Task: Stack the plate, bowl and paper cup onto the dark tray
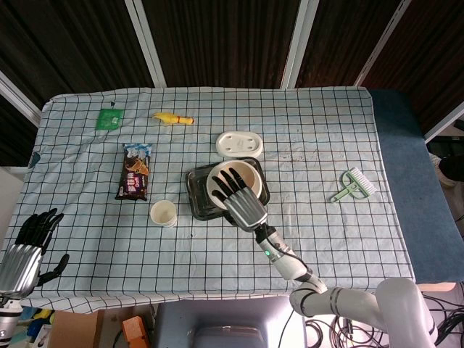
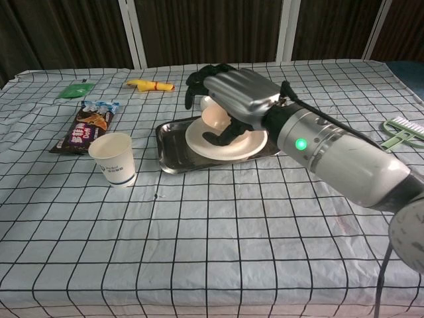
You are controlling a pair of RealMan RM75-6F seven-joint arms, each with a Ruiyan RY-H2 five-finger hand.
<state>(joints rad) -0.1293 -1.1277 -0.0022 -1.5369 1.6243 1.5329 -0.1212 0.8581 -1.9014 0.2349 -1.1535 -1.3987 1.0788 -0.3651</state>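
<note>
Paper cup [image 2: 113, 158] waits beside the dark tray [image 2: 173, 152], the last piece to stack.
Right hand [image 2: 228, 98] hovers above the tray, fingers spread and grasping nothing; the bowl [image 1: 250, 174] sits in the plate [image 2: 225, 147] on the tray beneath it. The cup stands upright on the checked cloth, just left of the tray and apart from that hand. Taking it well likely means approaching from the side, closing gently around its soft wall, and keeping clear of the bowl. Left hand [image 1: 25, 250] hangs well left of the tray, off the table's near corner, unclenched and empty.
</note>
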